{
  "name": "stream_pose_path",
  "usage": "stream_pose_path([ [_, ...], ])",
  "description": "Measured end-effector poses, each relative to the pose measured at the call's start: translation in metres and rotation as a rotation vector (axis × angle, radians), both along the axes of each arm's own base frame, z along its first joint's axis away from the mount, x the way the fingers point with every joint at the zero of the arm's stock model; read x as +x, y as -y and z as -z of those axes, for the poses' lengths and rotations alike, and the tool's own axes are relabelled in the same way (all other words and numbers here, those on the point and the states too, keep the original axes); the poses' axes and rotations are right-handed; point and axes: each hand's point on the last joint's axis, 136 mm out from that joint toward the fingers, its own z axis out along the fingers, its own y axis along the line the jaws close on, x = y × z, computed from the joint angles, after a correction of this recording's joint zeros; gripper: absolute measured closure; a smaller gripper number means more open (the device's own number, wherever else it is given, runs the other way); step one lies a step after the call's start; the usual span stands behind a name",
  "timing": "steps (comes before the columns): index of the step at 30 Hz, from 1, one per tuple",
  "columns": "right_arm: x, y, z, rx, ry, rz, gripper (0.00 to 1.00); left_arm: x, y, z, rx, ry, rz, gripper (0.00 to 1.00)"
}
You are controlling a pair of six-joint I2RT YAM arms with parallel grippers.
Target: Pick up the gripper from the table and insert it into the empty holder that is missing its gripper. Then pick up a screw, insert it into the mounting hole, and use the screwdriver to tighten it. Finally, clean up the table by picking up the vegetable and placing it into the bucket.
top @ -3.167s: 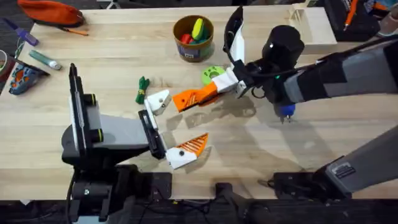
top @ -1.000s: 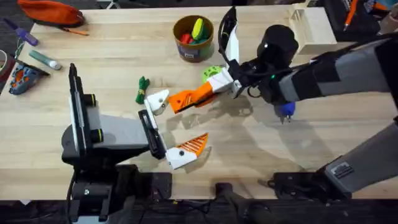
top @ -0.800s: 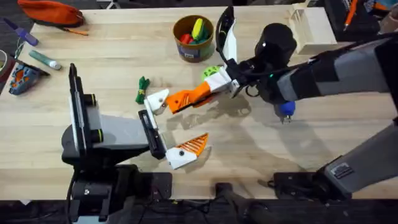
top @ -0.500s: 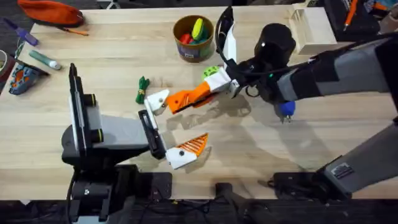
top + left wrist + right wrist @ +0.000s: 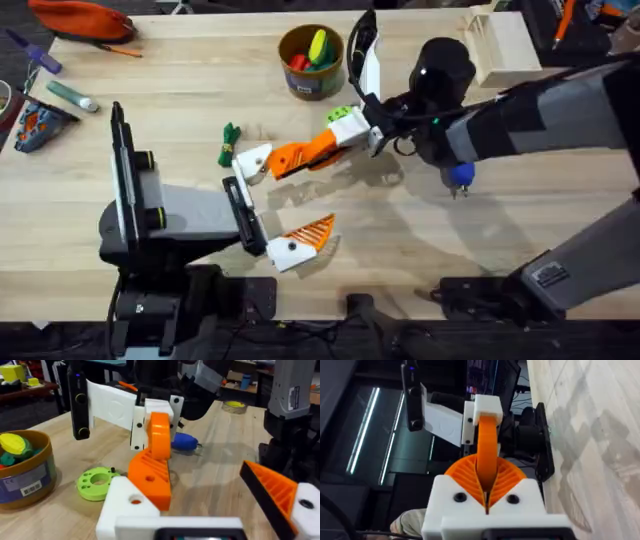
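Nearest the bases, the left pincer is held low over the pale wooden worktop with its two white fingers spread wide and nothing between them. It appears to be parked there as a steady fixture to be worked on. Its nearer finger carries an orange ribbed pad. The farther one is the bare white wedge-shaped plastic holder, turned with its empty face toward the middle of the worktop. Just beyond, the small orange ribbed plastic finger pad is gripped at its far end by the right pincer, whose pads are closed flat on it. Its free end is brought up against the holder, touching or nearly so, and the insertion is judged to be under way, not finished. Room is tight on the far side: the slender green toy vegetable lies just beside the holder, and a flat green ring-shaped disc sits close under the right wrist. The near middle of the worktop is open for a withdrawal. The blue pen-shaped screwdriver is partly covered by the right forearm. Farther back stand the mustard-yellow round bucket, already holding toys, and a white rectangular box near the far edge.
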Motion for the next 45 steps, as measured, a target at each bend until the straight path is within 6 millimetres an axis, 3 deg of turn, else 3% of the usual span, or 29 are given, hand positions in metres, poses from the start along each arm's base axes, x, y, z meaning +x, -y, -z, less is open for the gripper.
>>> stream_pose_path([
  [45,-0.006,-0.019,-0.001,0.001,0.007,0.012,0.993,0.0,0.0,0.0,0.0,0.0,0.0,0.015],
])
